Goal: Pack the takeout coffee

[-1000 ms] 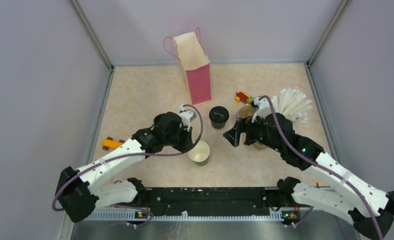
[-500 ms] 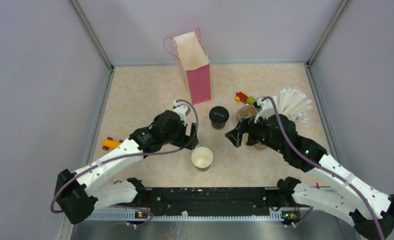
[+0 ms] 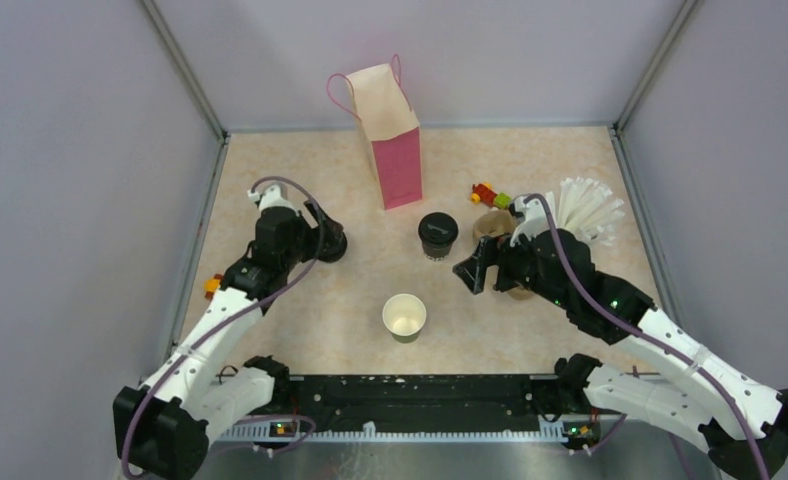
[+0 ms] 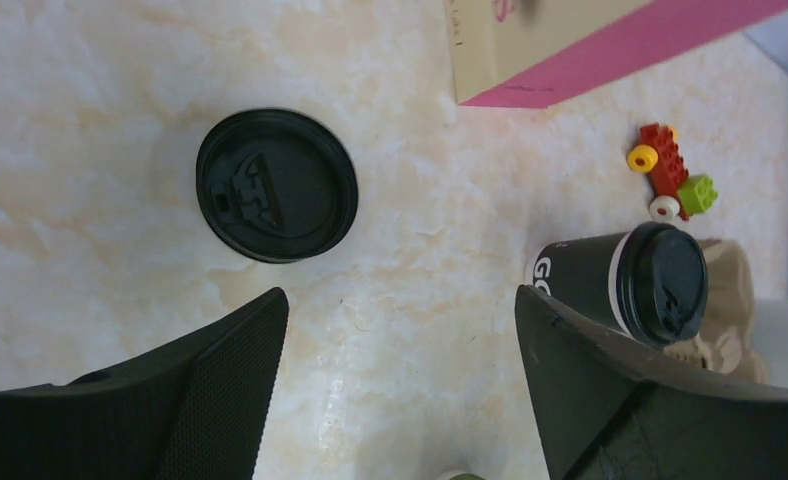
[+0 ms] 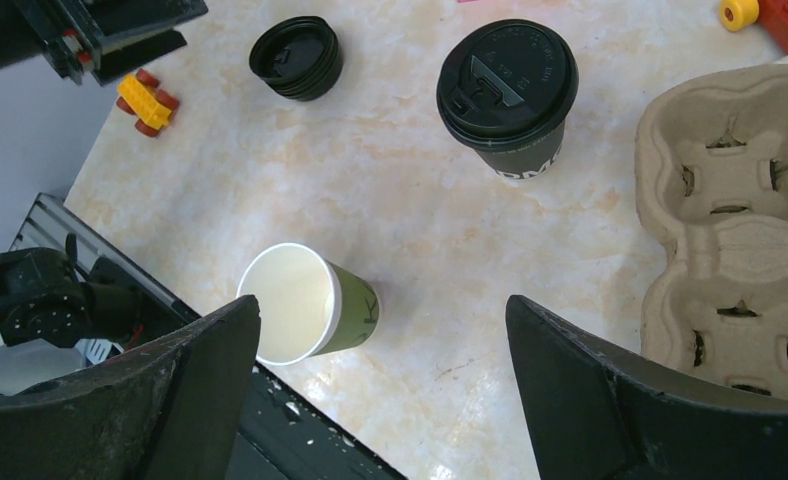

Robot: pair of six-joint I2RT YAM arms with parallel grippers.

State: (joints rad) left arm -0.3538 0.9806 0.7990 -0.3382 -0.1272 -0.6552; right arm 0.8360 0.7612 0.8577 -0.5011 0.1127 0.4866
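Takeout coffee here is two small paper cups. A black paper cup with white lettering and a round black plastic lid (image 3: 437, 235) stands upright near the middle of the pale marbled table (image 3: 290, 170). At its 6 o'clock, toward the arm bases, an uncovered paper cup, olive green outside and pale beige inside (image 3: 404, 316), stands mouth up. A small stack of loose round black plastic lids (image 4: 276, 185) lies flat, top side up, at 9 o'clock of the lidded cup and well apart from both cups.

The left fingers (image 4: 220, 390) are spread wide and hold nothing. They hover by the loose lids, which in the left wrist view sit just beyond the tips, at about 11 o'clock from the gap. The right fingers (image 5: 190, 390) are also wide and empty. In the right wrist view the uncovered cup is close to one tip, the lidded cup is at 1 o'clock, and a brown moulded-pulp cup carrier (image 5: 740, 200) is at 3 o'clock, its pockets empty.

Capping the green cup looks like the step in hand. The left arm is much the nearer to the loose lids. The top lid is round and has no long axis, so any grip across its rim would do, but it lies on top of the stack. The fingers would need to shift toward it before closing.
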